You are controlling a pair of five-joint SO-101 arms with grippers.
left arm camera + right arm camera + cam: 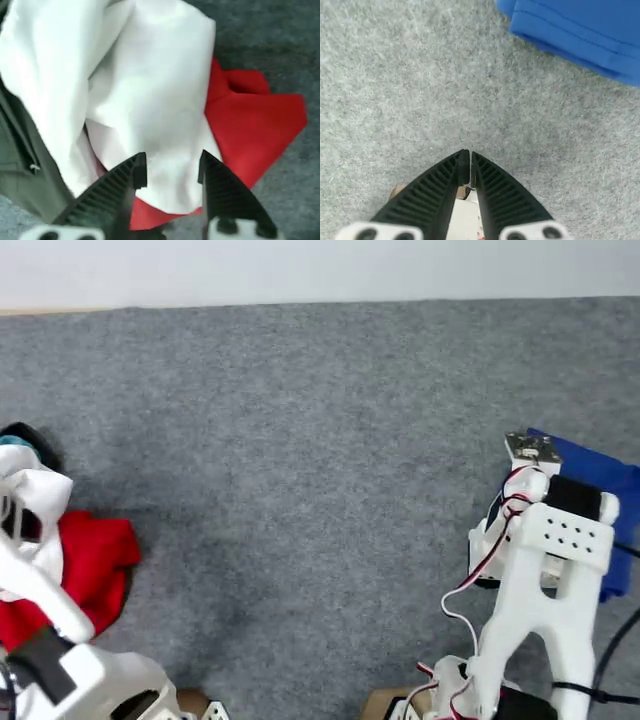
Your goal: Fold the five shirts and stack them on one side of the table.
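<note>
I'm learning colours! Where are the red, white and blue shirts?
Crumpled red cloth shirt (260, 120): left wrist view, flat outer part.
Bunched white cloth shirt (150, 90): left wrist view, broad middle.
Folded blue cloth shirt (580, 30): right wrist view, top layer.

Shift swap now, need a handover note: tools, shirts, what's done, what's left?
Left tool: open, over the crumpled white cloth shirt, nothing gripped.
Right tool: shut, empty, above the grey felt table cover, near the folded blue cloth shirt.
Pile at the table's left: white shirt lying over a red cloth shirt, an olive garment beside them.
Done: blue one looks folded, right side.
Left: the pile, still unfolded; five shirts cannot be counted.
</note>
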